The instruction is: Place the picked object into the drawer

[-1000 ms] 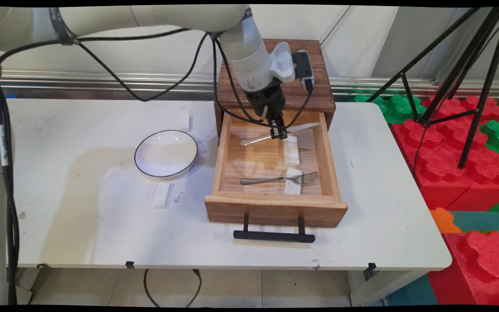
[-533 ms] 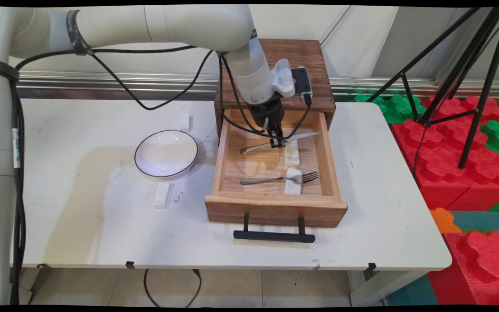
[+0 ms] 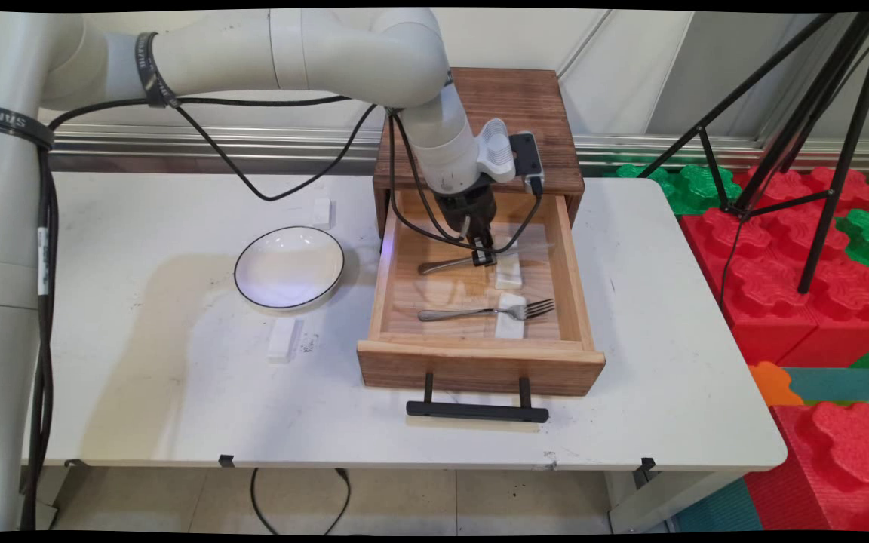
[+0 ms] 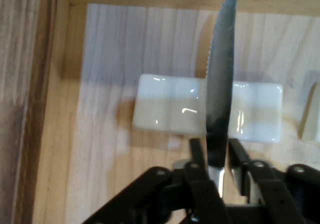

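My gripper (image 3: 484, 256) (image 4: 218, 161) is shut on a silver table knife (image 3: 449, 263) (image 4: 220, 83) low inside an open wooden drawer (image 3: 480, 354). The knife lies roughly level, its handle pointing left and its blade crossing a white rectangular cutlery rest (image 3: 508, 273) (image 4: 170, 111). In the hand view the serrated blade stands between the fingers, over that rest. Nearer the drawer's front lies a fork (image 3: 480, 311) with its neck on a second white rest (image 3: 511, 323).
The drawer comes out of a dark wooden cabinet (image 3: 510, 113) at the table's back. A white bowl with a dark rim (image 3: 289, 267) sits left of the drawer, with small white rests (image 3: 283, 340) (image 3: 321, 213) near it. A black tripod (image 3: 796, 136) and red foam blocks (image 3: 804, 302) stand on the right.
The gripper has come down into the drawer with the knife, which has sunk from above the rest to just over it.
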`<state>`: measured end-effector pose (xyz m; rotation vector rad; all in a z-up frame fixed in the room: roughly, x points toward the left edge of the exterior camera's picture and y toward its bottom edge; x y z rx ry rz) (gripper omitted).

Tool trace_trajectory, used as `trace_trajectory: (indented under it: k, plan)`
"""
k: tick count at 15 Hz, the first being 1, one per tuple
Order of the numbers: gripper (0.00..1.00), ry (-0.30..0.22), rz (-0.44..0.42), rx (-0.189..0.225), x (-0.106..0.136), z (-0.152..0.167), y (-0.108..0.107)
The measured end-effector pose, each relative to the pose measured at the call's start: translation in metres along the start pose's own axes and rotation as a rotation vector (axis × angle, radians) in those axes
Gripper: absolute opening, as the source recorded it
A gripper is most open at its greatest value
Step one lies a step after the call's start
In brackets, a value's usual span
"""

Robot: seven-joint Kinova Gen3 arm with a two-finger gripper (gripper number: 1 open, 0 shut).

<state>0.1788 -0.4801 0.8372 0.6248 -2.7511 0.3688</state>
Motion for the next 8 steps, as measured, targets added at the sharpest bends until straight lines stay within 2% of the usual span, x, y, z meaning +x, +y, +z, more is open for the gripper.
trace_trajectory:
  k: [1,2,8]
  plan:
    - [0.00,-0.001,-0.001,-0.001,-0.0001,0.0015,0.0000]
    - [1.00,-0.001,-0.001,-0.001,0.0000,0.0033,0.0000]
    - [1.00,0.007,0.003,0.010,0.0015,0.0056,-0.0005]
